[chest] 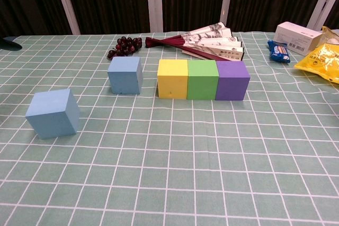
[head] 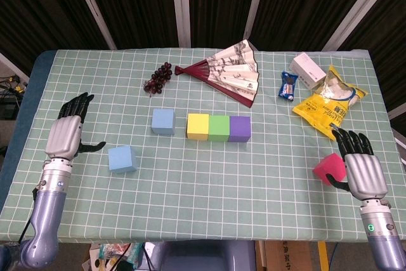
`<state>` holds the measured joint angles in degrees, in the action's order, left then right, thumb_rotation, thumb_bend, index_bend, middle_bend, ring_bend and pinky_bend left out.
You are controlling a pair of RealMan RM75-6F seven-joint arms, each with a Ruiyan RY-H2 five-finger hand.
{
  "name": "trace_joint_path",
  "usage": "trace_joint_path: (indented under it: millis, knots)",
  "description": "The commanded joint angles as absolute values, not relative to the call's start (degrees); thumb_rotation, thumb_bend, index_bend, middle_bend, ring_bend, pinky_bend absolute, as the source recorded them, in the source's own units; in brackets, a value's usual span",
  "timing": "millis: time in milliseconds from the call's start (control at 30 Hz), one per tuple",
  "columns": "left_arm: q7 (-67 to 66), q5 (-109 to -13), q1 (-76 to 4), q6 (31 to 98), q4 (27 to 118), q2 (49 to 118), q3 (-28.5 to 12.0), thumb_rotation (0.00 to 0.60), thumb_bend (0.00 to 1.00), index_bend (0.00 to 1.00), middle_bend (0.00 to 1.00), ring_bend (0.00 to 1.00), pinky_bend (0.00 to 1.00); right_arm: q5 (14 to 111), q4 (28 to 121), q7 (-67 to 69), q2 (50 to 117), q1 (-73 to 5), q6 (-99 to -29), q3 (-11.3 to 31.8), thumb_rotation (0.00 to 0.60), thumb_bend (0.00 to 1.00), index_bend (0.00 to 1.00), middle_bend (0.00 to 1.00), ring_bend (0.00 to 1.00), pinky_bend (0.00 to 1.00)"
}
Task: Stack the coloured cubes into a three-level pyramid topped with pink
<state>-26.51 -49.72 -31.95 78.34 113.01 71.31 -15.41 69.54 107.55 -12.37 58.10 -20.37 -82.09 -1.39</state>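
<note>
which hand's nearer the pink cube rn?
Right. The right hand sits right beside the pink cube, just to its right, fingers spread. The left hand is across the table at the far left edge.

Chest view: pink cube out of frame; right hand out of frame. Only a dark tip of the left hand (chest: 9, 43) shows at the left edge, pose unreadable. Yellow bag (chest: 321, 56) cut off by the right edge.

Head view: pink cube (head: 330, 169), near the tabletop's right edge, partly covered by the right hand (head: 364, 171); contact between them cannot be told. Both forearms run off the bottom edge. Print on the white box (head: 308, 70) and blue packet (head: 288, 85) too small to read.
</note>
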Motion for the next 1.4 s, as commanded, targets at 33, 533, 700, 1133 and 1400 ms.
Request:
trace_joint_path:
  millis: [33,533,700,1133,1400]
  knots:
    - [-28.2,-49.1,-32.7,78.6,113.0,72.0,-15.5,0.600,0.10,0.00,0.00,0.00,0.00,70.3,107.7,-11.4,57.8,-20.0,-81.7,-0.8,0.600,0.24,0.00,0.08,0.00,0.00]
    - [-40.3,-41.3,-39.9,76.7,107.6,78.2,-16.9,0.600,0.11,0.00,0.08,0.00,0.00,72.0,108.2,-7.1,56.6,-18.5,-78.9,1.8,0.600,0.24,0.00,0.08,0.00,0.00]
    - [-43.0,-38.2,-43.0,74.8,105.2,79.8,-18.2,0.600,0.11,0.00,0.10,0.00,0.00,72.0,108.3,-6.7,56.5,-18.2,-78.0,2.4,0.600,0.24,0.00,0.08,0.00,0.00]
    - [-48.0,-30.7,-50.7,70.5,95.6,86.2,-20.0,0.600,0.12,0.00,0.12,0.00,0.00,71.6,107.6,-6.4,56.6,-17.5,-76.7,4.0,0.600,0.24,0.00,0.08,0.00,0.00]
    - [-45.7,-31.5,-50.5,71.0,94.5,87.4,-19.2,0.600,0.12,0.00,0.11,0.00,0.00,71.3,107.4,-6.1,56.7,-17.1,-75.6,4.5,0.600,0.24,0.00,0.08,0.00,0.00]
